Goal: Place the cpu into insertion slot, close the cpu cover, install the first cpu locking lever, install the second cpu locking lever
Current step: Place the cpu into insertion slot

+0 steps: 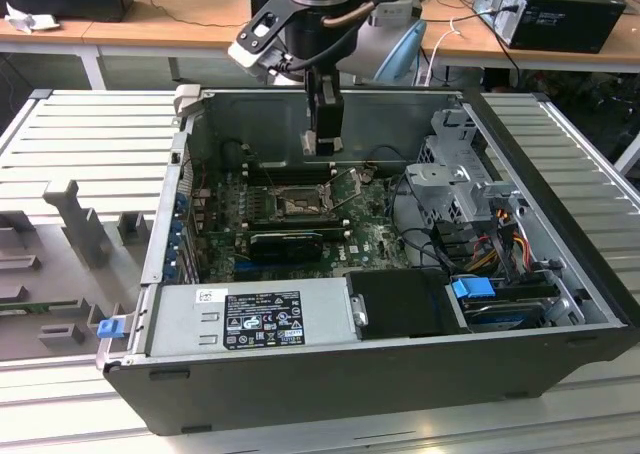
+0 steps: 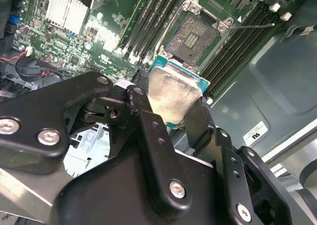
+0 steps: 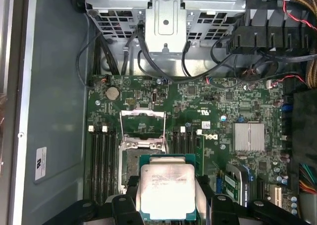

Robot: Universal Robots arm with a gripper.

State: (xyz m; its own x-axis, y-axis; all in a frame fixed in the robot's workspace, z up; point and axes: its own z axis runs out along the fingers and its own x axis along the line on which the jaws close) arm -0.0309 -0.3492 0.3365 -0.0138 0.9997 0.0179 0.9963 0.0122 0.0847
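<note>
My gripper [image 1: 322, 142] hangs inside the open computer case, above the green motherboard [image 1: 375, 229]. It is shut on the cpu [image 3: 166, 188], a flat square chip with a dull silver top, also seen in the second wrist view as cpu [image 2: 172, 92] between the black fingers [image 2: 143, 108]. The insertion slot [image 2: 194, 34] lies bare and dark, a short way below and beside the chip; in the first wrist view the chip partly hides the insertion slot [image 3: 128, 163]. The cpu cover [image 3: 142, 117] stands swung open. A thin wire lever [image 2: 255, 24] sticks out beside the socket.
Long black memory slots [image 3: 101, 155] flank the socket. A black graphics card [image 1: 285, 244] lies in front of it. The grey power supply [image 1: 255, 319] fills the case front, and a metal drive cage [image 1: 455, 174] with cables [image 3: 148, 69] sits on the exterior view's right. A small heat sink [image 3: 246, 136] stands nearby.
</note>
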